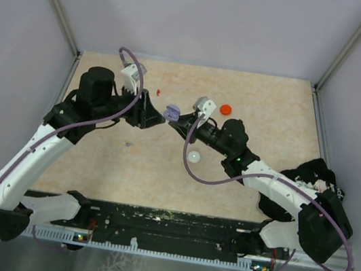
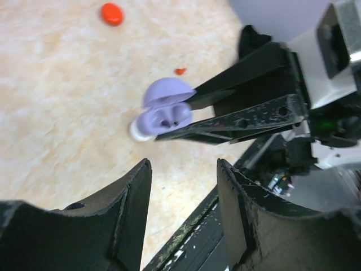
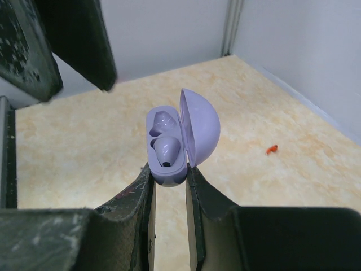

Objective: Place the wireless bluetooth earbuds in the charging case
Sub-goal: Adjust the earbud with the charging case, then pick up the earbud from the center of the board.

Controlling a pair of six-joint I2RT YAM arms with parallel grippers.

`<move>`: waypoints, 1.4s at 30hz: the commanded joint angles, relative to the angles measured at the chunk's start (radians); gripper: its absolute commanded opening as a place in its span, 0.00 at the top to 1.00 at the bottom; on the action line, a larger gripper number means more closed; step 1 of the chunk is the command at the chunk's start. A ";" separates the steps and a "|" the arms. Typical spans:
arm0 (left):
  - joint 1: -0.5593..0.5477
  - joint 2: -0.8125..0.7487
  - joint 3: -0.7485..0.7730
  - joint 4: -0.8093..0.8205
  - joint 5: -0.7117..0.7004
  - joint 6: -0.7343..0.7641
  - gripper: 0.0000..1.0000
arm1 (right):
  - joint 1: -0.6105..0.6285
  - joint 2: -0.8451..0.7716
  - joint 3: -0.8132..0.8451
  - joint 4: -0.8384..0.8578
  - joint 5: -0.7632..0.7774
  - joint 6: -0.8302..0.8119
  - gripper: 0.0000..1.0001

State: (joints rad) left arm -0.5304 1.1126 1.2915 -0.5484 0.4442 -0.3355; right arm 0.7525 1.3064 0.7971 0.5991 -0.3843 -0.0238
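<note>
The lavender charging case (image 3: 169, 147) stands with its lid open, and my right gripper (image 3: 168, 176) is shut on its base. It hangs above the table mid-scene (image 1: 172, 112). Two moulded lavender shapes fill its wells; I cannot tell whether they are earbuds. My left gripper (image 2: 184, 169) is open and empty, just left of the case (image 2: 163, 113), its fingers (image 1: 151, 114) pointing at it. A tiny red earbud (image 1: 158, 92) lies behind the left gripper, also visible in both wrist views (image 2: 180, 71) (image 3: 272, 149). A tiny lavender earbud (image 1: 129, 144) lies on the table to the front left.
A round red disc (image 1: 226, 109) sits behind the right wrist, and a round white disc (image 1: 194, 156) lies on the table below the right arm. A dark bundle (image 1: 315, 176) rests at the right edge. Grey walls enclose the beige table (image 1: 269, 94).
</note>
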 commanded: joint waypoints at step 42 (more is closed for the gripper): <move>0.183 0.408 -0.213 -0.271 -0.694 -0.740 0.36 | -0.062 -0.159 -0.213 -0.031 0.104 -0.082 1.00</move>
State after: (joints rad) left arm -0.3733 1.5028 1.0527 -0.8272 -0.2268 -0.9264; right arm 0.7025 1.1778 0.5949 0.5297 -0.2569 -0.1184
